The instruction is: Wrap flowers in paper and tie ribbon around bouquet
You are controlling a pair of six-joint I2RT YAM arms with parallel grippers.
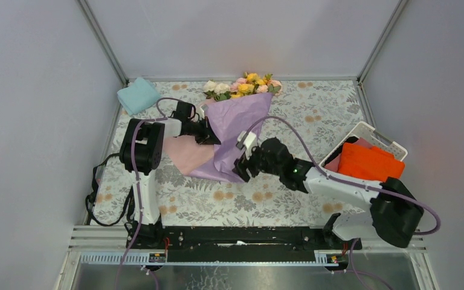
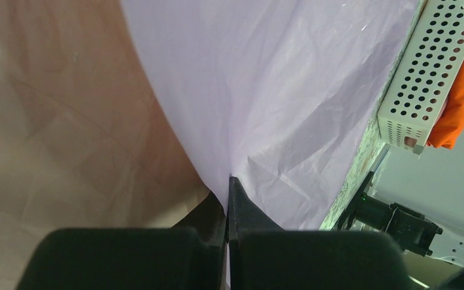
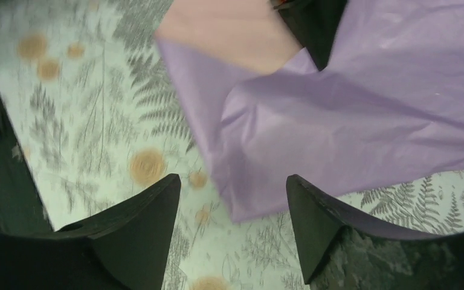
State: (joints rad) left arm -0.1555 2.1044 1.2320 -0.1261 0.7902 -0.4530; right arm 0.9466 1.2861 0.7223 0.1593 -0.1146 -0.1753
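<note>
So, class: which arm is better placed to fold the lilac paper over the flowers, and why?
Probably left: the left gripper is shut on the paper. The right gripper hangs open above the paper's near corner, gripping nothing.

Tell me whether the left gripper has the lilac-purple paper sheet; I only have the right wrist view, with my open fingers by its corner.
Observer: Yes. The left gripper is shut, pinching a fold of the lilac-purple paper sheet.
Operator: Where are the flowers?
Observer: The bunch of yellow, pink and white artificial flowers sticks out of the sheet's far end.
Operator: Anything beside my arm?
Observer: A white perforated plastic basket holding an orange cloth sits just right of it.
</note>
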